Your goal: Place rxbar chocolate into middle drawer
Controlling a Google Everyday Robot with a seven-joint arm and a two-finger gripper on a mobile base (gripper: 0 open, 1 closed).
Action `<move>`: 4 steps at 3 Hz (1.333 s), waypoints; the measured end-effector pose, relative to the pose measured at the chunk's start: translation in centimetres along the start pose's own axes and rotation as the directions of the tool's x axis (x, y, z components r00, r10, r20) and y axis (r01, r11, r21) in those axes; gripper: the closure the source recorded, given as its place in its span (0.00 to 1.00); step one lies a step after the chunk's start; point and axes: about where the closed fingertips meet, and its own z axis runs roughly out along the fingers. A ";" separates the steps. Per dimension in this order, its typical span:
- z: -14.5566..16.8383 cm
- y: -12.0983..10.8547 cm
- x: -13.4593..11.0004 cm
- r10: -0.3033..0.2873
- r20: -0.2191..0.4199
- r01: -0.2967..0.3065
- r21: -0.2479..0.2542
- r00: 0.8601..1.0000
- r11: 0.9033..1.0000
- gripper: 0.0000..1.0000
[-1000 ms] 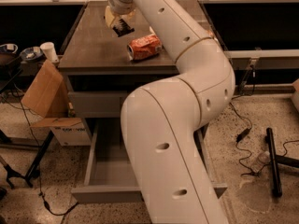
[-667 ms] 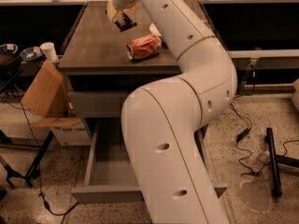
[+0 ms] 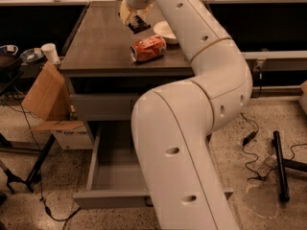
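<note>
My gripper [image 3: 135, 17] is above the back of the dark tabletop [image 3: 96, 47]. It is shut on the rxbar chocolate [image 3: 139, 24], a small black bar with light print that hangs just below the fingers, off the table surface. The middle drawer [image 3: 111, 175] is pulled open low at the front of the cabinet. Its grey tray shows on the left, and my white arm hides its right part. The closed grey drawer front [image 3: 103, 107] sits above it.
A crushed orange can [image 3: 148, 48] lies on the table just in front of the gripper, and a white bowl [image 3: 166, 31] is to its right. A cardboard box [image 3: 45, 97] and a white cup [image 3: 49, 52] stand left of the cabinet. Cables and a black stand [image 3: 280, 164] lie on the floor at the right.
My gripper has risen a little and shifted slightly right with the black bar in it. The orange can and the drawer have not moved.
</note>
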 end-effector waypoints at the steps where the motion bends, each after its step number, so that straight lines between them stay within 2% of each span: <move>1: -0.6 -1.6 1.6 0.032 -0.026 -0.032 0.013 0.999 0.999 1.00; 3: -3.7 -4.3 3.3 0.079 -0.032 -0.076 0.075 0.996 0.994 1.00; 4: -5.3 -4.8 4.1 0.085 -0.037 -0.081 0.096 0.996 0.992 1.00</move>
